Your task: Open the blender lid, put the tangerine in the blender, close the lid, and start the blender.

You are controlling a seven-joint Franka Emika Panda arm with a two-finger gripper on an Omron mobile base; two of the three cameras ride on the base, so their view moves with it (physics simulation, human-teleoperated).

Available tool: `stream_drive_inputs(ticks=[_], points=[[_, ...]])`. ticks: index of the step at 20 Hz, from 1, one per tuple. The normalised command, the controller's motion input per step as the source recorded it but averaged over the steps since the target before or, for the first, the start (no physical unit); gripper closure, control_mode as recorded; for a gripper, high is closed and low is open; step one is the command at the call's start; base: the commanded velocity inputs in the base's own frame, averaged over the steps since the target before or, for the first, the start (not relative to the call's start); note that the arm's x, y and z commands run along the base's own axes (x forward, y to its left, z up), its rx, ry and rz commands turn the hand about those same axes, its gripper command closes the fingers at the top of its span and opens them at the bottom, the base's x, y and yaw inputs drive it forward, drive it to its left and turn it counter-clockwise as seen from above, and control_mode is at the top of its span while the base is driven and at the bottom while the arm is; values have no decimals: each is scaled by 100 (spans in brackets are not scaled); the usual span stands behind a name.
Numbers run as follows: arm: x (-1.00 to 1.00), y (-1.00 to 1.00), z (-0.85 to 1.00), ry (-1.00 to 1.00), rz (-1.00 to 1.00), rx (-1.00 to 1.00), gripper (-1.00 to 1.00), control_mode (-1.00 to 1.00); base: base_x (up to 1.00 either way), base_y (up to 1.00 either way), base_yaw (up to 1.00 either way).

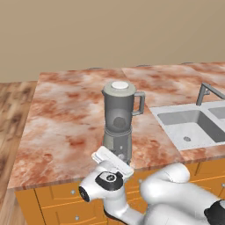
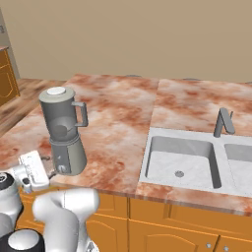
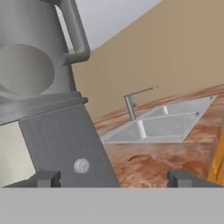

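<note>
The blender (image 1: 118, 121) stands upright near the front edge of the marbled table (image 1: 61, 114), its blender lid (image 1: 119, 86) seated flat on the jar rim and a dim round shape, possibly the tangerine, showing through the smoky jar. The gripper (image 3: 114, 178) sits low at the blender's grey base, just in front of the small round knob (image 3: 81, 166), its jaws spread apart and grasping nothing. Well to the right lie the sink (image 2: 183, 158) and faucet (image 2: 223, 122).

Blender (image 3: 52, 109) close, tilted; sink (image 3: 162, 124) beyond.
</note>
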Motion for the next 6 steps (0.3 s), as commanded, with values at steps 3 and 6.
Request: stream_drive_inputs(ticks=[3, 6], points=[[-75, 0, 45, -29, 0, 0, -100, -100, 0, 0, 0], [-58, 0, 64, -23, 0, 0, -100, -100, 0, 0, 0]])
